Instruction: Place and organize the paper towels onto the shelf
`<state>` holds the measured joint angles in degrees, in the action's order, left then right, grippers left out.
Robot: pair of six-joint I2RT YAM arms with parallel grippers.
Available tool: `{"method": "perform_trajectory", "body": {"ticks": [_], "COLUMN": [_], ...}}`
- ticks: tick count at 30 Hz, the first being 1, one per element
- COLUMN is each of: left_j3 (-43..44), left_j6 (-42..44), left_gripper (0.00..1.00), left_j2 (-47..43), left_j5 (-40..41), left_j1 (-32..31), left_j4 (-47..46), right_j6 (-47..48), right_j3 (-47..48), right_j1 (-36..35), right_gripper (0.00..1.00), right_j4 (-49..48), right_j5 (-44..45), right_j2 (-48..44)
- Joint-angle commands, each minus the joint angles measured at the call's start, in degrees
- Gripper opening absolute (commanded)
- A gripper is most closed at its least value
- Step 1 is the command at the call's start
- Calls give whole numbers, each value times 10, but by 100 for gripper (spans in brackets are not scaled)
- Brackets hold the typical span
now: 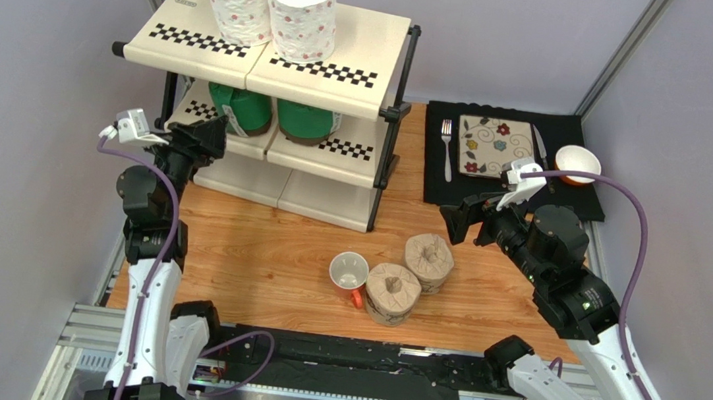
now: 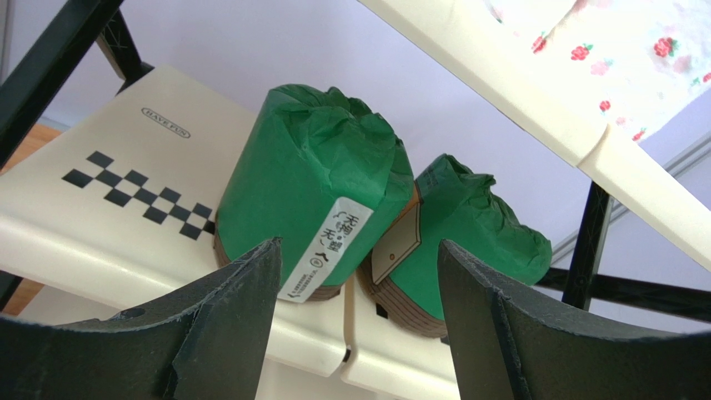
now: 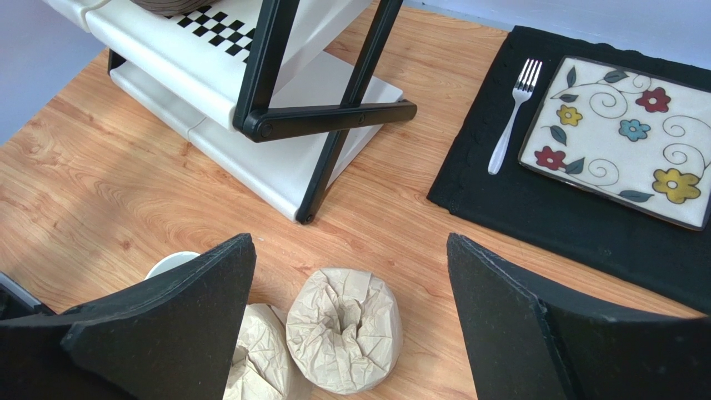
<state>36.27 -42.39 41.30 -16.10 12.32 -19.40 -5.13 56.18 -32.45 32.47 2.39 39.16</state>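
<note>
Shelf (image 1: 346, 55) held two floral rolls (image 1: 301, 10) on its top tier and two green rolls (image 1: 241, 108) on its middle tier. Two tan rolls (image 1: 392, 293) sat in front of it. Left gripper (image 1: 206, 135) was spread, empty, at the shelf's middle tier; right gripper (image 1: 456, 220) was spread, empty, off the shelf's right front.

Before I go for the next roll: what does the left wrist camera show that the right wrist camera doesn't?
Left wrist only: a green roll beside a second green roll on the middle tier, and the edge of a floral roll above. Right wrist only: a tan roll and a second tan roll on the table, mug rim, fork, flowered plate, black placemat. Both: the shelf with its checkered strip; the left gripper and right gripper each stand open, empty.
</note>
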Motion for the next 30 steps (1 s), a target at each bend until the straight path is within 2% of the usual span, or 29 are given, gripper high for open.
{"method": "perform_trajectory", "body": {"ticks": [1,12,20,30], "left_j3": [32,40,61,67], "left_j6": [-19,-82,-91,-163], "left_gripper": [77,76,76,75], "left_j2": [15,91,146,222], "left_j5": [-13,-43,-50,-75], "left_j1": [18,50,52,53], "left_j4": [-52,-148,-192,-289], "right_j6": [-2,0,2,6], "right_j3": [1,-2,-5,-2], "right_j1": [-2,-2,-2,-1], "right_gripper": [90,90,90,89], "right_j4": [-26,-20,-22,-17], "right_j5": [-10,-4,1,9], "right_j2": [-8,-15,-14,-15]}}
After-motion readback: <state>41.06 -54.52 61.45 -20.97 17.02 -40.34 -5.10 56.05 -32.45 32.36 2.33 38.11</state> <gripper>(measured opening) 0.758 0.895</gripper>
